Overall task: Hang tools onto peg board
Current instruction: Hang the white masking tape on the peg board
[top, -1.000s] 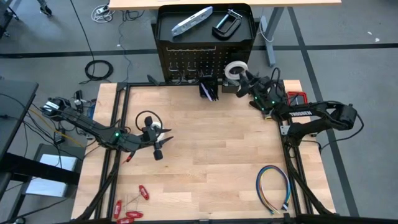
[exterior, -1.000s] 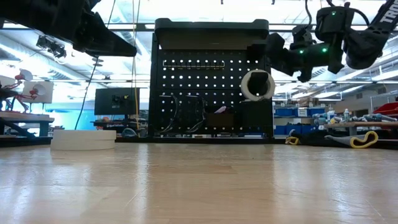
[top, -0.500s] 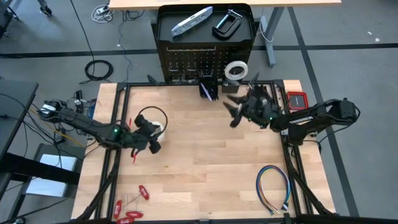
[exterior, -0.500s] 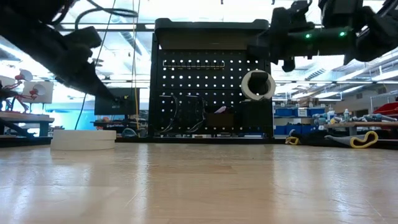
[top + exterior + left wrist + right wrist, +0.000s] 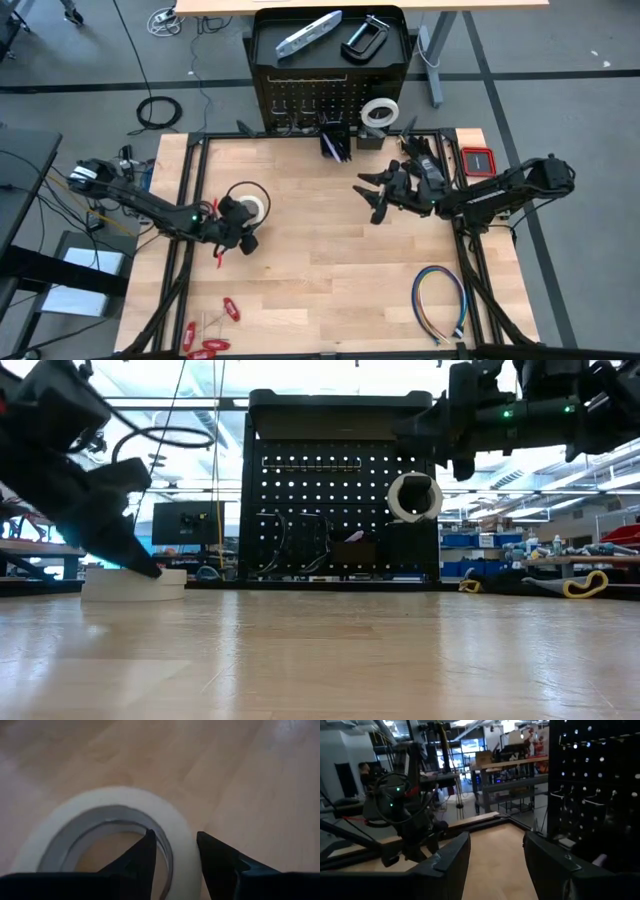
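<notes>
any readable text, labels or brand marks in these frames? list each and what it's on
None can be read.
Silver bar-shaped tool on the peg board top: any markings are too small to read.
Small red case at the table's right edge: no legible label.
White tape roll under the left gripper: plain, no print visible.
Signs in the room behind, in the low view: blurred, unreadable.

Left gripper (image 5: 243,226) low, jaws apart; right gripper (image 5: 372,196) raised, jaws apart.

Table (image 5: 330,250) is pale wood with a slight sheen, peg board (image 5: 340,500) matt black perforated metal, tape roll (image 5: 100,830) smooth white.
</notes>
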Controlling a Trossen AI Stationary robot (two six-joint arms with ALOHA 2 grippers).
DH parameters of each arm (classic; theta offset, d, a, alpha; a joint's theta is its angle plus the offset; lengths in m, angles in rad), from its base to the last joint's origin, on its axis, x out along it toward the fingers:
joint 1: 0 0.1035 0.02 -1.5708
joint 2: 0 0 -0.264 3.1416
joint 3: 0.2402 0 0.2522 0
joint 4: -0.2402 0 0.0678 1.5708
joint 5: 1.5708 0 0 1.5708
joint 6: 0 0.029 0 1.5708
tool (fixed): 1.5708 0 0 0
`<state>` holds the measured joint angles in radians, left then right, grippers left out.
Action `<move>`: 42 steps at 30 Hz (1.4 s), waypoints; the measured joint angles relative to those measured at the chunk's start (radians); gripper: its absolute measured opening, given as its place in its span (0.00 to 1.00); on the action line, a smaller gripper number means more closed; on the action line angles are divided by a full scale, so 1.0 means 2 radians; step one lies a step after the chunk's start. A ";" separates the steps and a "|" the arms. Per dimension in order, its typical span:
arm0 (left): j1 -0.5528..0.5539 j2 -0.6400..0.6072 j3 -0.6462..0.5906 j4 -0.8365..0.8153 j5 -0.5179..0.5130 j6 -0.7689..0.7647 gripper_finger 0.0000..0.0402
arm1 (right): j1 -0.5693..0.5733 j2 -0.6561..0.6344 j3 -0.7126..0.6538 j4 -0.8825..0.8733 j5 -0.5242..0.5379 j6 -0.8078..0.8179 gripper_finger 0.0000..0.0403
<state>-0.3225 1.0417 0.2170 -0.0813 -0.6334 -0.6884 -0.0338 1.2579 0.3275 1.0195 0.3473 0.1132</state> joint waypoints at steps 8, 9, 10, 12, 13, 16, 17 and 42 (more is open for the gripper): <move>0.000 0.035 -0.020 0.051 -0.004 0.002 0.37 | 0.000 0.000 0.000 0.001 0.001 0.011 0.47; 0.000 0.036 -0.020 0.053 -0.005 0.002 0.37 | 0.000 0.000 0.000 0.001 0.001 0.011 0.47; 0.000 0.038 -0.020 0.054 -0.006 0.002 0.36 | 0.000 0.000 0.000 0.000 0.001 0.011 0.47; 0.000 0.038 -0.020 0.058 -0.009 0.002 0.34 | 0.000 0.000 0.000 0.001 0.001 0.013 0.47; 0.000 0.038 -0.020 0.059 -0.010 0.002 0.32 | 0.001 0.000 0.000 0.001 0.001 0.013 0.47; 0.000 0.038 -0.021 0.067 -0.010 0.003 0.23 | 0.008 0.000 0.000 0.000 0.001 0.010 0.47; 0.000 0.038 -0.021 0.074 -0.010 0.006 0.20 | 0.014 0.000 0.002 -0.006 0.001 0.003 0.47; 0.000 0.061 0.138 0.192 -0.155 0.396 0.19 | 0.071 0.316 0.313 -0.047 0.062 0.139 0.48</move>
<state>-0.3225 1.1632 0.4934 0.3032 -0.9444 0.1030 0.1086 1.8907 0.9533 0.9264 0.4705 0.3909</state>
